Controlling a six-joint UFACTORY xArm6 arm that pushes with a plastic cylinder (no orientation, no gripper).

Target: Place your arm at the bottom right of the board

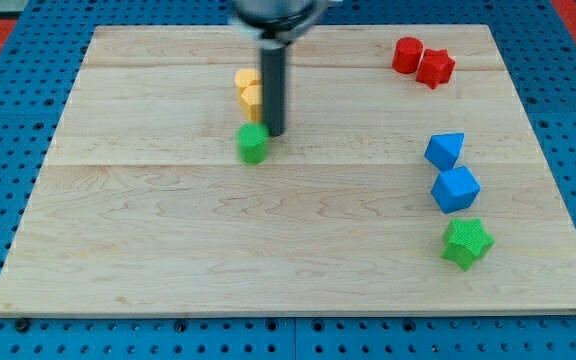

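My tip rests on the wooden board in the upper middle. It stands just right of a small green block and just below two yellow blocks, which the rod partly hides. The board's bottom right corner lies far from my tip, down and to the view's right.
Two red blocks sit at the top right. Two blue blocks stand one below the other at the right, with a green star-shaped block under them. A blue perforated surface surrounds the board.
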